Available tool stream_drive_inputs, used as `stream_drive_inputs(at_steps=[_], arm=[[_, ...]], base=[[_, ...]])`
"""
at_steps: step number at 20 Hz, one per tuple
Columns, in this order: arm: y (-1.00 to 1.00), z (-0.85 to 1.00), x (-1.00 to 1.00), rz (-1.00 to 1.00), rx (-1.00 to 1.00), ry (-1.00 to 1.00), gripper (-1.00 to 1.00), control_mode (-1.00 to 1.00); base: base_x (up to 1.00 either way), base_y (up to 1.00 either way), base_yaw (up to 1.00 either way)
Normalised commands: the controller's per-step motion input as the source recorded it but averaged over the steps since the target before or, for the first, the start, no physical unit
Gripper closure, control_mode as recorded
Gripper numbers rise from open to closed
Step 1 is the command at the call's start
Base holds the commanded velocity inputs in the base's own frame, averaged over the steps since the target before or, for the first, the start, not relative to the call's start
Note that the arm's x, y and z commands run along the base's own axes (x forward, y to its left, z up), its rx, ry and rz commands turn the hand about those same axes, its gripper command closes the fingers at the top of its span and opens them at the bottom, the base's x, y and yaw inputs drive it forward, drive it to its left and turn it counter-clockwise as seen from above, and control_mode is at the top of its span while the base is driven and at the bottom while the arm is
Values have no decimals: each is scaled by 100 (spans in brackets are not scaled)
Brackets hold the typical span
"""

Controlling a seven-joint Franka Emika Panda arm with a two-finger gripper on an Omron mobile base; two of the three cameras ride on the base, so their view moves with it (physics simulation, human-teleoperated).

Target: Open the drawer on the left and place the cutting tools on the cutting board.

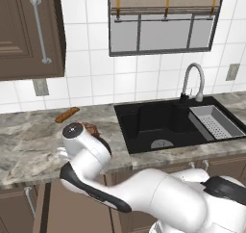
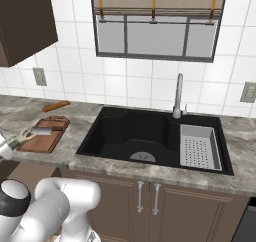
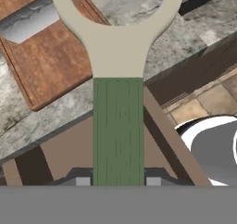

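I am pinching the peeler (image 3: 117, 126) by its green handle in the end effector (image 3: 117, 181), hovering beside the cutting board (image 3: 51, 61), where the grey blade (image 3: 30, 24) is lying.

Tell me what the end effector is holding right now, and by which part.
The end effector holds the Y-shaped peeler by the lower end of its green handle, white head pointing away, toward the cutting board.
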Motion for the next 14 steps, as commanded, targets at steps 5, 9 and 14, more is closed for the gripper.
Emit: stream_drive_inputs(at_steps=[5,9,14], arm=[[0,0,47,11,14,0,100,-100],[0,0,35,5,11,3,100,-100],[0,0,34,1,6,8,100,-100]], base=[[0,0,0],[0,0,0],[0,0,0]])
